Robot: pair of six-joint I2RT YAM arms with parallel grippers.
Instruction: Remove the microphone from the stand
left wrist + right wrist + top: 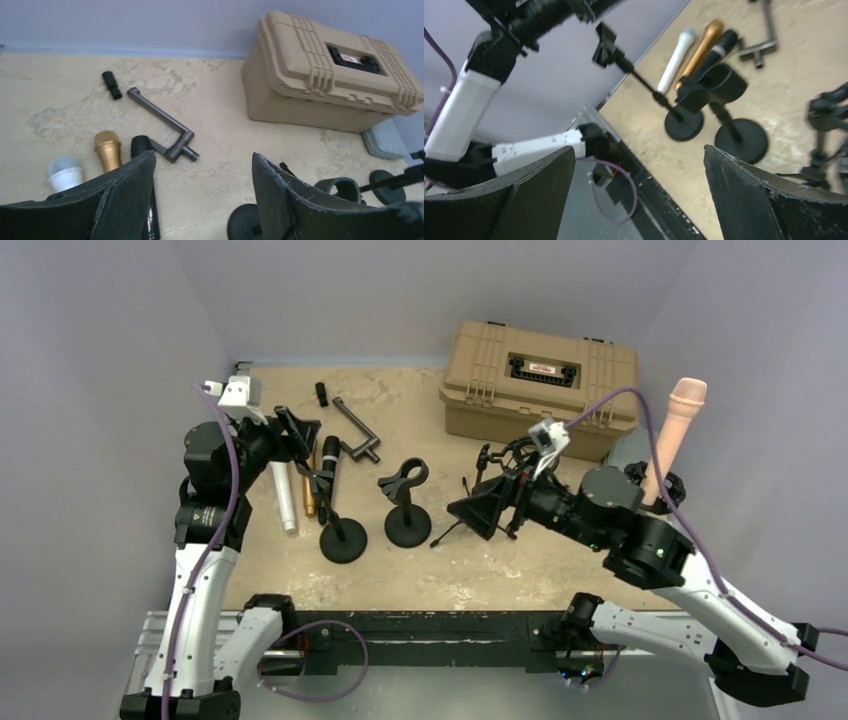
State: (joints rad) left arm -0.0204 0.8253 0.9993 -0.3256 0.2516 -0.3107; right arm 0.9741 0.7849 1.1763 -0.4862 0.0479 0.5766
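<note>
A black microphone (328,465) lies on the table beside a gold one (309,492) and a white one (283,496); all three also show in the right wrist view, the black one (716,50) rightmost. Two black stands rise in front of them. The left stand (343,539) has a thin pole and a small clip (604,44) that looks empty. The right stand (408,524) has a wide empty clip (405,478). My left gripper (300,432) is open above the microphones' heads (142,145). My right gripper (478,512) is open and empty to the right of the stands.
A tan hard case (540,380) stands at the back right. A grey crank bar (355,430) and a small black cylinder (322,393) lie at the back. A small black tripod (505,460) stands by my right gripper. A flesh-coloured microphone (675,430) is in a stand at the far right.
</note>
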